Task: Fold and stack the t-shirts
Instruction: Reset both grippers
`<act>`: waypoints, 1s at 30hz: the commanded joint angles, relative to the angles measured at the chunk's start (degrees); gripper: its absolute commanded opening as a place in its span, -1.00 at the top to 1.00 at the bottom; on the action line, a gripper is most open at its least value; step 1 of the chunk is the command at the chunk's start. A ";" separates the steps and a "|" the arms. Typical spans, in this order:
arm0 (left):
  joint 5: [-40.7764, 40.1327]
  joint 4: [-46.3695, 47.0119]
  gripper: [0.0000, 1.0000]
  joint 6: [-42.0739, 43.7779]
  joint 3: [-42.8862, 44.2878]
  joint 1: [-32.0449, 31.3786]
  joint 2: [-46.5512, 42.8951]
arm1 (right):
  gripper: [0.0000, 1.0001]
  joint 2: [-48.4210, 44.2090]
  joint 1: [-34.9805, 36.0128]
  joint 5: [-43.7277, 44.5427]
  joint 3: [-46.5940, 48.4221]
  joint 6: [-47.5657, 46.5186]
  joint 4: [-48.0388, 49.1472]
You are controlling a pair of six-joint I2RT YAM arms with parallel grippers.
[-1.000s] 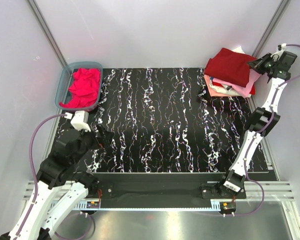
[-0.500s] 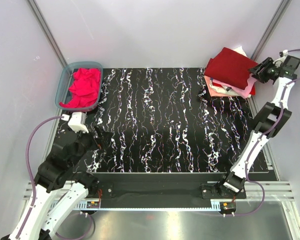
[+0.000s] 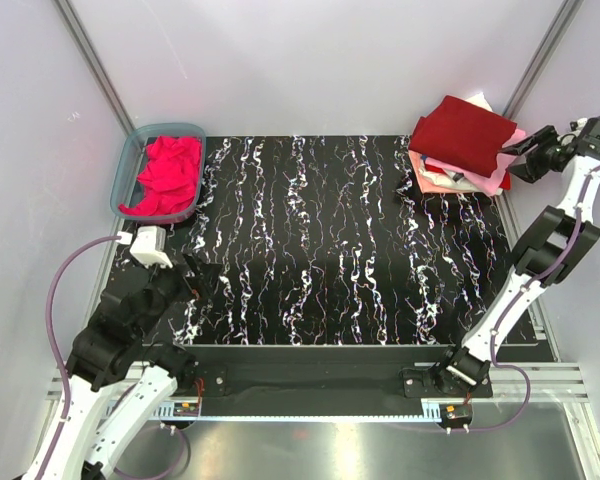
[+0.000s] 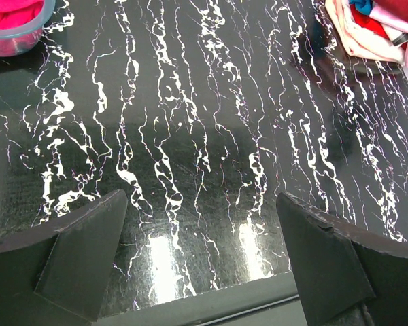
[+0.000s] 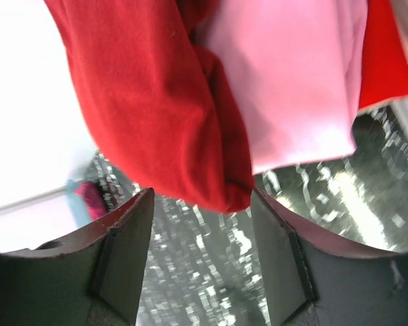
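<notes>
Crimson t-shirt (image 5: 149, 102) lies just ahead of the spread right hand (image 5: 202, 195).

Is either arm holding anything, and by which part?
Nothing is held. The left tool and right tool both stand open; the dark crimson cloth shirt lies on the stack.

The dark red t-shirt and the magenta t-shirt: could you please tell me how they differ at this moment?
The dark red t-shirt is folded flat; the magenta t-shirt is crumpled. The dark red t-shirt tops the stack of folded shirts at the far right; the magenta t-shirt lies in the plastic tub at the far left. Both are plain cloth.
</notes>
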 commanded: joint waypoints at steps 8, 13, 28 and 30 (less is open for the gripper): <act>-0.57 2.87 -0.97 0.25 -0.27 1.44 1.00 | -0.37 -16.87 5.89 6.73 -6.34 20.14 12.71; -1.01 2.61 -0.97 0.16 -0.10 1.62 2.40 | -0.55 -32.16 21.25 8.12 -23.56 18.67 21.88; -3.21 1.82 -0.97 -0.54 -0.01 1.70 3.46 | -0.70 -65.47 66.46 31.77 -81.74 11.34 42.67; -3.91 1.82 -0.97 -0.37 -0.01 1.79 3.55 | -0.71 -69.17 70.57 33.87 -90.01 13.02 47.53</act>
